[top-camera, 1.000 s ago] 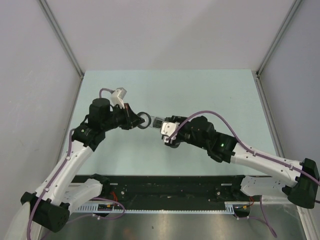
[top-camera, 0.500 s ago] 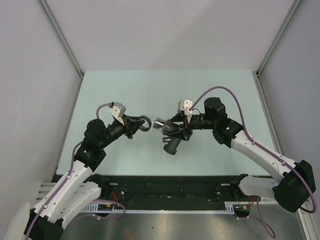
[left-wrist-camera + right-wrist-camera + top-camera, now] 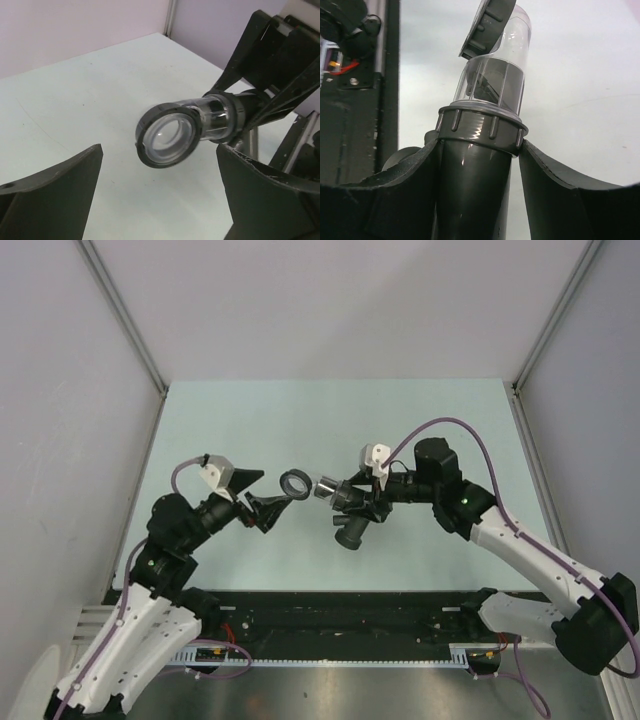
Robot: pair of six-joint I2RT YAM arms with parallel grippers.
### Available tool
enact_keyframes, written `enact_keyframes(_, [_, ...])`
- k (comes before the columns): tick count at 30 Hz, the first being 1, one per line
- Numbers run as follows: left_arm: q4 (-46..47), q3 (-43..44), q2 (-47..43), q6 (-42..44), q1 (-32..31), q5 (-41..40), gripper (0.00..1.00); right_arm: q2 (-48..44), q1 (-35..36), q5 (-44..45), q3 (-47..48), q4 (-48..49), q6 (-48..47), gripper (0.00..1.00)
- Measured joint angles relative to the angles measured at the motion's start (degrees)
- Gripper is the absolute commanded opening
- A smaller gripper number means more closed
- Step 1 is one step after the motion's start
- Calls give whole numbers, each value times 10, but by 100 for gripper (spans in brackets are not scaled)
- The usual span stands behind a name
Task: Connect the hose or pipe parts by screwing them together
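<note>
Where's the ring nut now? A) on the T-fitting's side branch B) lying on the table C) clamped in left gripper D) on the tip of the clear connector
D: the ring nut sits on the end of the connector sticking out of the T-fitting in the right gripper; the left gripper is open, clear of it.

We cannot tell whether the ring nut (image 3: 167, 132) is threaded onto the clear connector (image 3: 212, 119). Below that connector, the T-fitting (image 3: 472, 200) runs off the right wrist view's edge.
</note>
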Motion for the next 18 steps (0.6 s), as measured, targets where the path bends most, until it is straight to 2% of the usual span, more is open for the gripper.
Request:
enact_keyframes(4, [-86, 60, -12, -34, 4, -4, 97, -25, 32, 80, 0, -15, -47, 0])
enact_keyframes(8, [-170, 174, 44, -84, 28, 21, 92, -36, 104, 205, 0, -27, -110, 0])
enact_keyframes(11, [-197, 234, 96, -127, 56, 57, 92, -49, 157, 283, -3, -30, -154, 0])
enact_keyframes(18, [-243, 261, 184, -187, 88, 152, 91, -104, 242, 417, -24, -17, -231, 0])
